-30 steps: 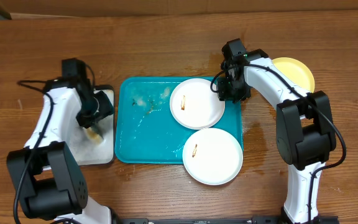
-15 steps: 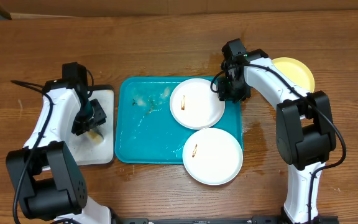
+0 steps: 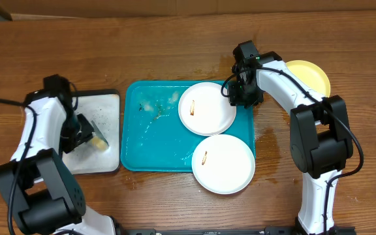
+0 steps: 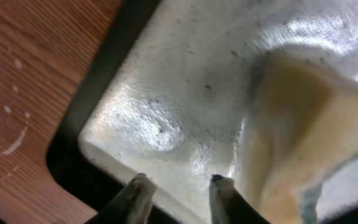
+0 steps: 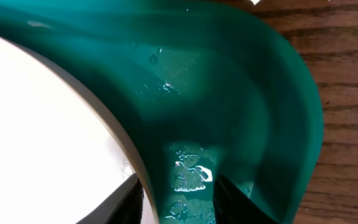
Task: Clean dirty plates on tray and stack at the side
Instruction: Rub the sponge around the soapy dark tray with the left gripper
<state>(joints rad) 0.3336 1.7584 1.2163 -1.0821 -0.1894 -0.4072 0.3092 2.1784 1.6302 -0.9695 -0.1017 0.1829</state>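
From overhead, the teal tray is lying in the middle of the tabletop. The far white plate is sitting inside the tray's far right part. The near white plate is overhanging the tray's near right corner and reaching onto the wood. The yellow plate is resting on the tabletop far to the right, partly hidden behind the right arm. The right claw is hanging at the tray's far right corner, just beside the far white plate's right edge. The left claw is hovering over the small white tray left of the teal tray, well apart from every plate, with a sponge just to its right.

From the left wrist, the left claw is standing open, with nothing between its tips. It is pointing at the small white tray's corner, and the sponge is lying just right of the right tip.

From the right wrist, the right claw is holding its tips apart over wet teal tray surface. The far white plate is curving in beside the left tip. The claw is not gripping anything.
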